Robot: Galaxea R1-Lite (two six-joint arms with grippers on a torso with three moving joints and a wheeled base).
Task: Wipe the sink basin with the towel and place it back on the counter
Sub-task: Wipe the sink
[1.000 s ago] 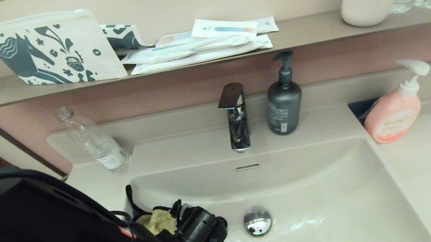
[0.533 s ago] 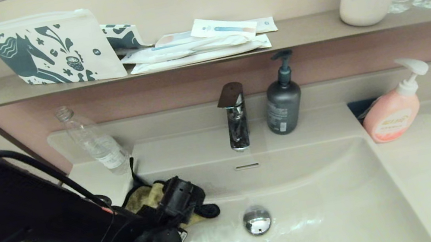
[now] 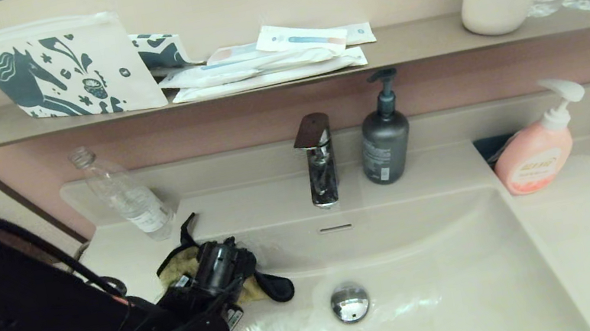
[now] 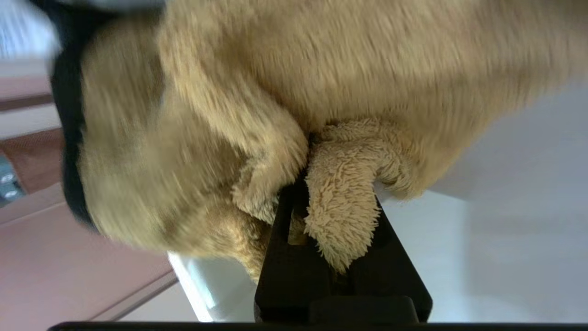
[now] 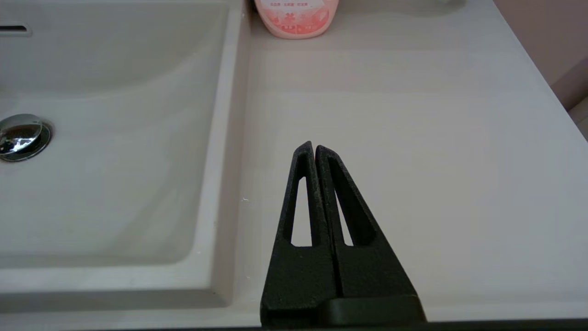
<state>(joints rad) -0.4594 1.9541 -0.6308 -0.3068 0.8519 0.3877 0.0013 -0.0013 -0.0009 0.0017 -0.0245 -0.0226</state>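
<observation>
My left gripper [image 3: 210,266] is shut on the mustard-yellow towel [image 3: 177,267] at the sink basin's [image 3: 437,261] far left corner, over the rim next to the counter [image 3: 123,248]. The towel's black trim and loop [image 3: 186,231] stick up behind the wrist. Up close in the left wrist view, fluffy towel [image 4: 294,82] fills the picture, a fold of it pinched in the left gripper [image 4: 317,193]. The chrome drain plug [image 3: 349,302] lies to the right of that hand. My right gripper [image 5: 314,148] is shut and empty, hovering above the counter [image 5: 413,138] right of the basin [image 5: 110,138].
A clear plastic bottle [image 3: 123,197] leans on the counter just behind the towel. The chrome faucet [image 3: 319,158], a dark soap dispenser [image 3: 384,135] and a pink pump bottle [image 3: 538,149] stand along the back. Above, the shelf [image 3: 418,43] carries a pouch, packets and a cup.
My left arm has carried the towel away from the basin's floor near the drain, back and leftward to the far left corner. The right gripper shows no earlier frame.
</observation>
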